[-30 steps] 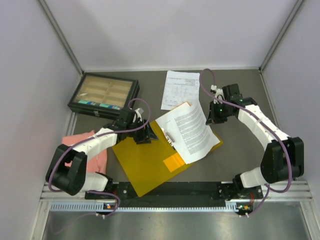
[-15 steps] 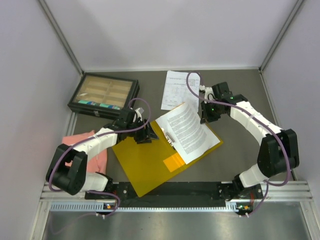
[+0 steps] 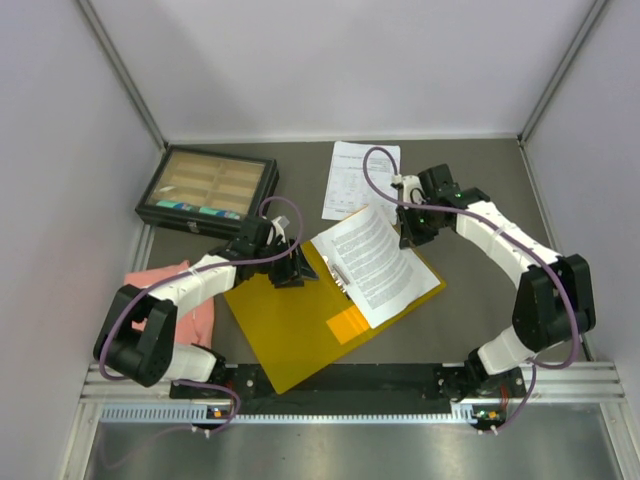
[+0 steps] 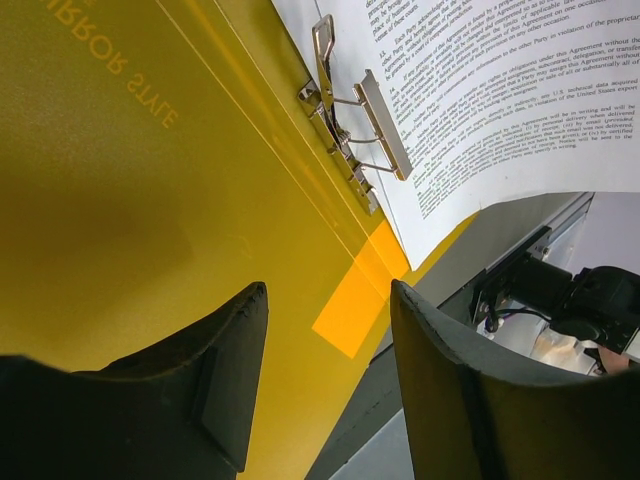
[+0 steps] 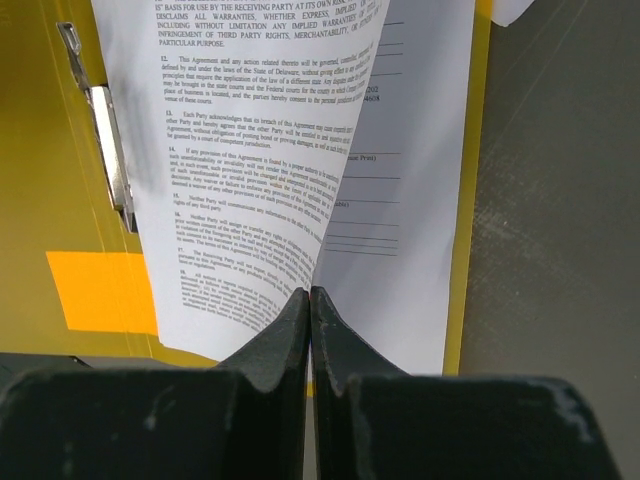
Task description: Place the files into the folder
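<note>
The yellow folder [image 3: 285, 325] lies open on the table, its metal clip [image 3: 338, 272] along the spine. Files lie on its right half. My right gripper [image 3: 408, 236] is shut on the edge of the top sheet [image 5: 240, 150], which curls up off a second sheet [image 5: 410, 250] lying flat beneath it. A third sheet [image 3: 360, 180] rests on the table behind the folder. My left gripper [image 3: 292, 270] stands open over the folder's left cover [image 4: 150, 200], nothing between its fingers. The orange pocket [image 4: 355, 315] shows just below the clip [image 4: 350, 120].
A black compartment box [image 3: 207, 190] sits at the back left. A pink cloth [image 3: 190, 300] lies under the left arm, beside the folder. Walls close in the table on three sides.
My right gripper has moved left with the top sheet's edge, curling the sheet up toward the clip. The left arm has not moved.
</note>
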Tool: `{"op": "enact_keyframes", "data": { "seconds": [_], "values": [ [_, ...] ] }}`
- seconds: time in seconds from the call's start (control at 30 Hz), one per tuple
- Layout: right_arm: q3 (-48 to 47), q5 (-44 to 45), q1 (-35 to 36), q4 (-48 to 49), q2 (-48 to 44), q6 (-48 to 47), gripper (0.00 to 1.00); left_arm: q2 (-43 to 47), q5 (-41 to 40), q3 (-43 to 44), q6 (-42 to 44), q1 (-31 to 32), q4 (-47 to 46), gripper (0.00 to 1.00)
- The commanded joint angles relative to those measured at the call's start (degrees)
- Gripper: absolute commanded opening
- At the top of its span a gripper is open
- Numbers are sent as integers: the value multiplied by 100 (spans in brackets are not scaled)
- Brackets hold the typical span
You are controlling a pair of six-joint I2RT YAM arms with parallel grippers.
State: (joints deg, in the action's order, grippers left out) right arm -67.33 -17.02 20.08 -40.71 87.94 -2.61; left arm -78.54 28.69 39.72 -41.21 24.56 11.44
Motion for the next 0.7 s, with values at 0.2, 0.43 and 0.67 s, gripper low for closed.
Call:
{"op": "enact_keyframes", "data": {
  "seconds": [0.2, 0.43, 0.67],
  "values": [
    [-351, -100, 216, 19, 100, -266, 0, 50, 84, -70, 87, 32, -239, 57],
    [-325, -118, 269, 45, 100, -293, 0, 50, 102, -61, 69, 32, -248, 56],
    [-316, -118, 313, 142, 162, -266, 0, 76, 84, -79, 61, 23, -248, 56]
  ]
}}
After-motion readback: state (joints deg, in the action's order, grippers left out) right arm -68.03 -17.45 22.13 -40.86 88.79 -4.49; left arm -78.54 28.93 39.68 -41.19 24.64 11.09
